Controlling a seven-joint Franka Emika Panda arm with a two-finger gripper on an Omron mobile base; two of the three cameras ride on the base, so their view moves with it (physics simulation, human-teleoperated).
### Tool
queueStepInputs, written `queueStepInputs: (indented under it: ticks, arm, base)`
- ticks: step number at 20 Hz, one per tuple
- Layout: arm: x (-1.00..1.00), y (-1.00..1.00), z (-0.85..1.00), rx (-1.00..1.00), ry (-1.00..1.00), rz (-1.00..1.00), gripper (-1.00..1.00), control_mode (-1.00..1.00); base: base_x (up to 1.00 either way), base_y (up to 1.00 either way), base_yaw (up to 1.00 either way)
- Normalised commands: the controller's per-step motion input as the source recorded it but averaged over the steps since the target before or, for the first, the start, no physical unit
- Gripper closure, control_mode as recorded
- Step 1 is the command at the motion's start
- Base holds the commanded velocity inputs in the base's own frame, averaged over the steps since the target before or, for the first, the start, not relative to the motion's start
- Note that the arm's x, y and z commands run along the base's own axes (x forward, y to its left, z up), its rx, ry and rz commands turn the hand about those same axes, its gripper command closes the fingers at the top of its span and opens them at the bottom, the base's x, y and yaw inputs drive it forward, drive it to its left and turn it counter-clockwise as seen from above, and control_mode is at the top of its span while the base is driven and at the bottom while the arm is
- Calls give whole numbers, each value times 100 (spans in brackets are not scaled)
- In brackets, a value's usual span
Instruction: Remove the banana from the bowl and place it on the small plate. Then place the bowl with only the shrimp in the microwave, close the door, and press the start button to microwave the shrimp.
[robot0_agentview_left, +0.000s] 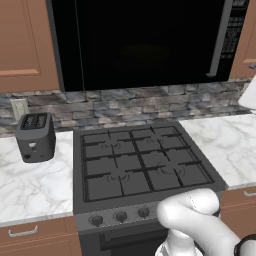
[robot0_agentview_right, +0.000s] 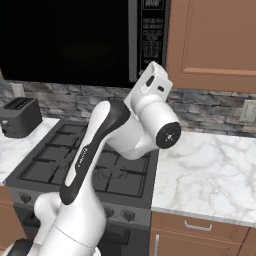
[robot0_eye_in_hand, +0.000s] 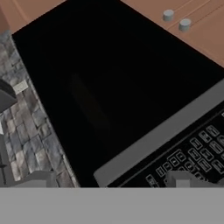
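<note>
The black microwave (robot0_agentview_left: 145, 45) hangs over the stove, and its door (robot0_eye_in_hand: 100, 87) looks shut and dark. A long grey bar handle (robot0_agentview_left: 220, 40) runs down the door's right side, next to the keypad strip (robot0_agentview_right: 151, 35). My gripper (robot0_eye_in_hand: 113, 181) is raised close in front of the microwave, by the handle (robot0_eye_in_hand: 162, 135) and the keypad (robot0_eye_in_hand: 197, 153). Its jaws are open wide with nothing between them. The white hand (robot0_agentview_right: 150, 85) sits just below the keypad. The bowl, banana, shrimp and small plate are out of view.
A gas stove (robot0_agentview_left: 140, 160) lies under the microwave. A dark toaster (robot0_agentview_left: 35, 136) stands on the left marble counter. More marble counter (robot0_agentview_right: 210, 170) stretches to the right. Brown wooden cabinets (robot0_agentview_right: 215, 40) flank the microwave.
</note>
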Motion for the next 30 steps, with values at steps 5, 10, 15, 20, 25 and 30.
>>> queueStepInputs:
  ticks: [5,10,15,20,25,30]
  arm:
    - [28,-12,-12,1,0,0,-100,-100]
    - [39,-1,-6,0,0,0,-100,-100]
    - [39,0,0,0,1,0,-100,-100]
    - [31,0,0,0,4,0,-100,-100]
    - [27,-3,0,0,2,0,-100,-100]
    - [16,-11,0,0,0,0,-100,-100]
  base:
    - [0,0,0]
    - [0,0,0]
    - [0,0,0]
    - [0,0,0]
    - [0,0,0]
    - [0,0,0]
